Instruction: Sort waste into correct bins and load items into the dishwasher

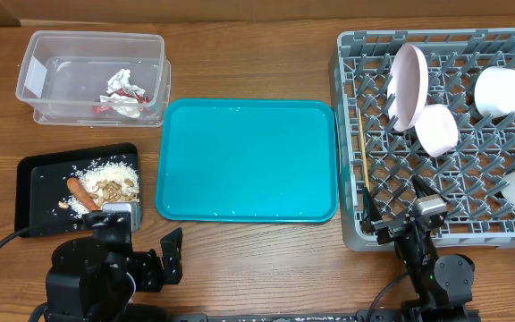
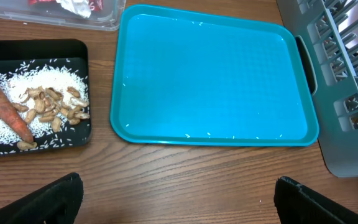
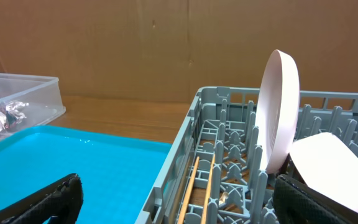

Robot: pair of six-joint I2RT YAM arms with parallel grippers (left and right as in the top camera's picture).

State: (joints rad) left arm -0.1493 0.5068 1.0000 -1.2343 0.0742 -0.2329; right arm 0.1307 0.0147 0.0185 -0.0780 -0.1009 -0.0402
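1. Our left gripper (image 2: 178, 204) and right gripper (image 3: 179, 202) stand fully spread, holding nothing.
2. The wrapper (image 1: 107, 106) and tissue (image 1: 120, 83) lie in the tub (image 1: 43, 54); the carrot (image 1: 80, 190) and scraps (image 1: 113, 177) lie on the black tray (image 1: 34, 179), just ahead of the left gripper.
3. The pink bowl (image 1: 409, 85) stands on edge, propped by the pegs of the rack (image 1: 508, 234); the chopsticks (image 1: 366, 170) lie just ahead of the right gripper; we judge the sorting done.

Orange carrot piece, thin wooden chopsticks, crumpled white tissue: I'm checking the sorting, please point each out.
small orange carrot piece (image 2: 6, 111): left wrist view, middle of its length.
thin wooden chopsticks (image 3: 189, 186): right wrist view, left stick's shaft.
crumpled white tissue (image 1: 119, 83): overhead view, its upper fold.
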